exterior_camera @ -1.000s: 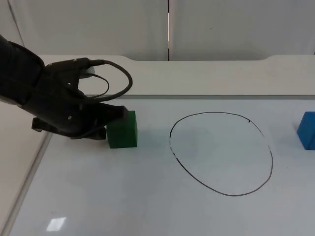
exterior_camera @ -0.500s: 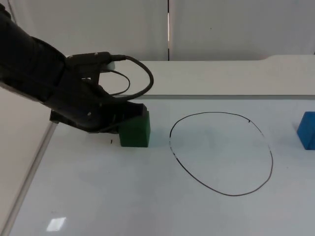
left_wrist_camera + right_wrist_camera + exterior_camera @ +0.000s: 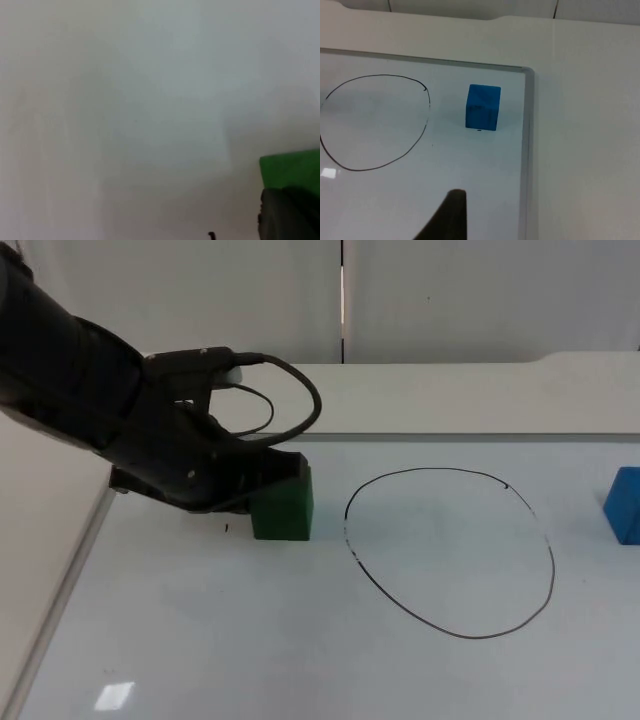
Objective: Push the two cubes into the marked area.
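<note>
The solid green cube (image 3: 282,506) has slid further right since a second ago, and my left gripper (image 3: 262,480) has come along right behind it, pressed against its left side. That puts the cube just short of the hand-drawn black oval outline (image 3: 450,552) on the white desk (image 3: 300,640), near its left edge but not yet over the line. From the left wrist I catch a corner of green (image 3: 290,167) with a black fingertip against it; whether the jaws are clenched or released, I cannot tell. I'd judge a bit more pushing in the same direction carries it inside. Moving right, the oval itself has nothing in it. Beyond its right edge sits the solid blue cube (image 3: 625,504), well outside the mark and untouched; the right wrist sees it (image 3: 483,107) near the board's raised border. The right gripper (image 3: 451,215) waits back from it; its jaws I cannot read either.
</note>
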Tool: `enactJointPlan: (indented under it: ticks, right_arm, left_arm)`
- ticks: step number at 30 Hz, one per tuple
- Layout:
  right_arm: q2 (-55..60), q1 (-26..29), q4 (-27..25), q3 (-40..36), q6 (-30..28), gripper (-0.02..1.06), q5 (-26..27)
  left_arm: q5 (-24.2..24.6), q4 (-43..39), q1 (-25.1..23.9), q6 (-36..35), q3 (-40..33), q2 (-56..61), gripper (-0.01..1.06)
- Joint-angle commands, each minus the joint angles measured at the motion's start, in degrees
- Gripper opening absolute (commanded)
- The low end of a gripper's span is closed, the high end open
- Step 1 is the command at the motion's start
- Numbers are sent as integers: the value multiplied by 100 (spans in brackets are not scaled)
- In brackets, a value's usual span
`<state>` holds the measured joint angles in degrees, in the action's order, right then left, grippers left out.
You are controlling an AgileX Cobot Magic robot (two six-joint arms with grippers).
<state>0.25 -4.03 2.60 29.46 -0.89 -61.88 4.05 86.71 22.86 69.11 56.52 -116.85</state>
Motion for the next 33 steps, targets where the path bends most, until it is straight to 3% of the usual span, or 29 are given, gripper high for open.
enactJointPlan:
  ticks: [1,21,33]
  right_arm:
    - [-25,32,16,-4,1,105,15]
    - [-25,32,16,-4,1,105,15]
    - [-25,32,16,-4,1,105,15]
  left_arm:
    - [10,94,112,4,31,11,0]
    - [361,116,128,-45,31,11,0]
    - [405,116,377,-58,31,11,0]
